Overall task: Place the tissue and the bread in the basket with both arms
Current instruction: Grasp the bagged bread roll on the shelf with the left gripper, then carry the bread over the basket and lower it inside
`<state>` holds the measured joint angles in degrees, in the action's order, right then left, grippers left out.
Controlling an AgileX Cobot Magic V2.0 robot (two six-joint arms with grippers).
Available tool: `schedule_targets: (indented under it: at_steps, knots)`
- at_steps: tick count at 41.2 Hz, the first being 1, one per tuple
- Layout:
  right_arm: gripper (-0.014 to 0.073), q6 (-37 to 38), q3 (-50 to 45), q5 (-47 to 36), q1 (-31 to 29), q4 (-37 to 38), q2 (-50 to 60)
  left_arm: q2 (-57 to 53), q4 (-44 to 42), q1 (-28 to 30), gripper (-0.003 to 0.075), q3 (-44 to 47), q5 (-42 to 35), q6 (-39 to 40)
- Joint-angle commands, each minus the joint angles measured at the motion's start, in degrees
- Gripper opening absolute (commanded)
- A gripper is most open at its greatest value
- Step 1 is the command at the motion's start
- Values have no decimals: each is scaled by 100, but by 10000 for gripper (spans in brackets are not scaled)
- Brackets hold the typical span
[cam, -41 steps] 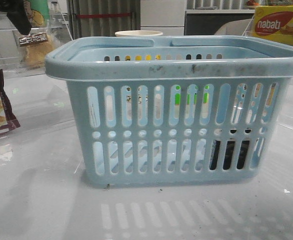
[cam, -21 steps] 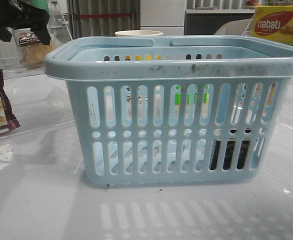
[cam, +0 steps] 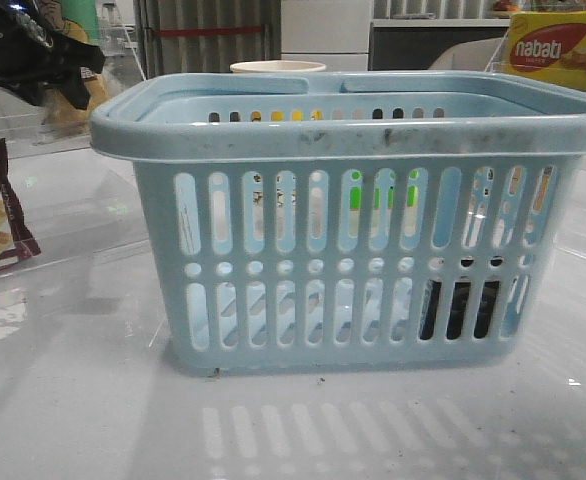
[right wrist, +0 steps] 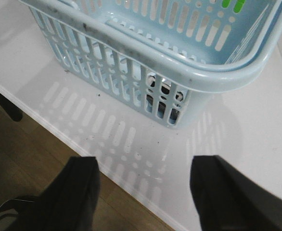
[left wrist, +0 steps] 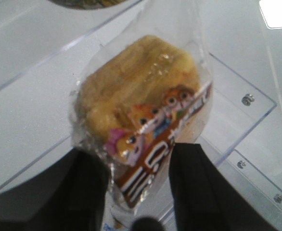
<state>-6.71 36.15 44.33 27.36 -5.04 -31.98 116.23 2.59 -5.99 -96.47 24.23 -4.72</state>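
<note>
Gripping the bread point(left wrist: 141, 113), a golden-brown loaf in clear plastic wrapper with a dark label strip, the left gripper point(left wrist: 138, 185) has its black fingers point(left wrist: 85, 185) clamped on the wrapper's lower end. Front view: left gripper point(cam: 38, 45) sits high, beyond the basket's left rim. Large light-blue slotted plastic basket point(cam: 343, 130) stands upright on the white table point(cam: 83, 400); the tissue point(cam: 463, 305), a small black rectangular pack, lies inside at its right corner. Right gripper point(right wrist: 143, 190) fingers wide apart, holding nothing, above the table edge near the basket.
</note>
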Motion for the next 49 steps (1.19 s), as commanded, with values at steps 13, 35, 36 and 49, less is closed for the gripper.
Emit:
schedule_targets:
  at_steps: [13,35,36,49]
  knots:
    - [519,-38,155,-380,-5,52,-2,-543,18,-7,127,-592,374,15]
    - [519,-38,155,-380,-5,52,-2,-1807,68,-454,91,-1246,2157,-817]
    - [519,-38,155,-380,-5,52,-2,-1905,126,-542,91,-1199,2241,-881]
    - [519,-38,155,-380,-5,52,-2,-2511,1571,-1696,91,-455,2580,-2274]
